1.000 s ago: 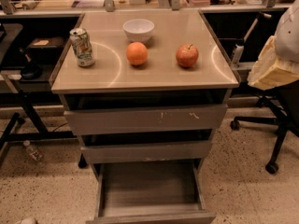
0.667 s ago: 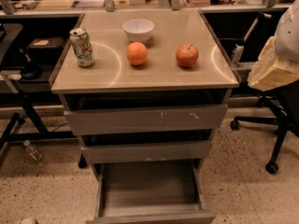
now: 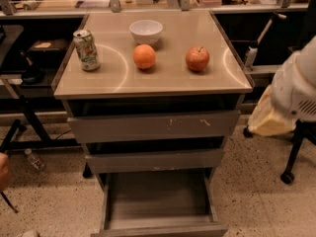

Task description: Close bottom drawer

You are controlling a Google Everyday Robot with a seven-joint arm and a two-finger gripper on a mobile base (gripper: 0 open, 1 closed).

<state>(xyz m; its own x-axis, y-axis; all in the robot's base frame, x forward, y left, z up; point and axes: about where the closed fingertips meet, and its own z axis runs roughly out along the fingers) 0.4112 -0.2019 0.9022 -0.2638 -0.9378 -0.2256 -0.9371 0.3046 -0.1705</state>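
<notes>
Bottom drawer (image 3: 158,197) stands open; end effector in view at right.

glossy tabletop (image 3: 168,80), matt bottom drawer (image 3: 158,199) w/ wood-grain floor, shiny metal can (image 3: 86,50).

The bottom drawer (image 3: 158,199) sits lowest in the cabinet (image 3: 153,127), pulled far out toward me. It is grey-brown and shallow, with its wood-grain floor showing between thin side walls (flat front at the frame's lower edge). My gripper is in view at the right.
</notes>
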